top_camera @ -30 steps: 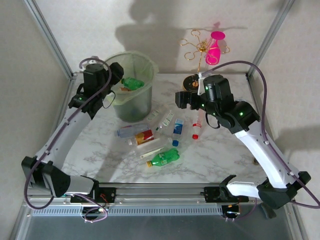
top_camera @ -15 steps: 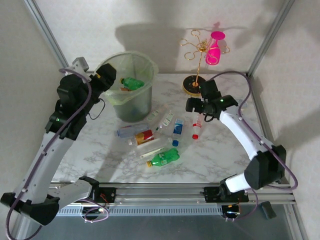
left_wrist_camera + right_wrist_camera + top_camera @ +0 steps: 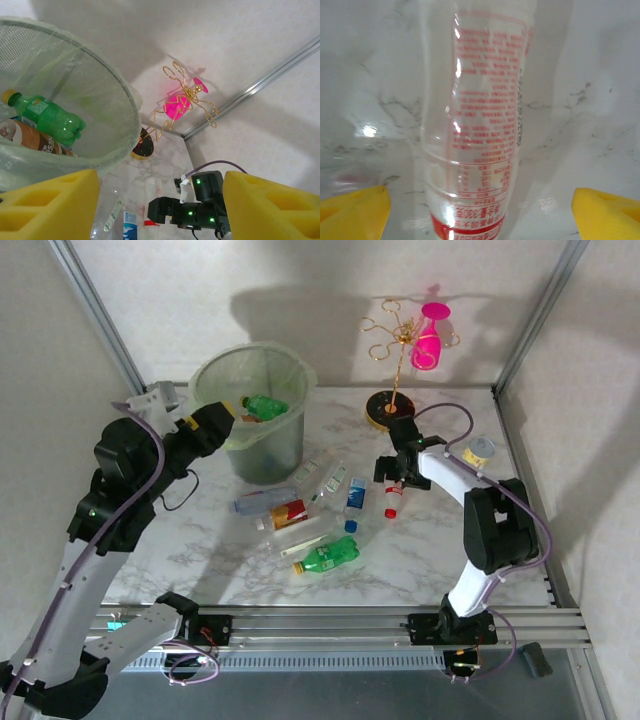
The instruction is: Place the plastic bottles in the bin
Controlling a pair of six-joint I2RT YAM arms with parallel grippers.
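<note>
Top external view: left gripper (image 3: 222, 423), jaws apart and empty, hangs at the bin (image 3: 296, 368) rim. Right of the bin lie loose plastic bottles (image 3: 290, 512). Farther right, the right gripper (image 3: 392, 478) straddles a red-capped bottle (image 3: 393, 502), jaws apart. This looks like the pick; next it should close squarely on the body.

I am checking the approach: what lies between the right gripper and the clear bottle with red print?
Nothing: in the right wrist view the clear bottle lies on the table, framed by the open jaws of the right gripper.
</note>
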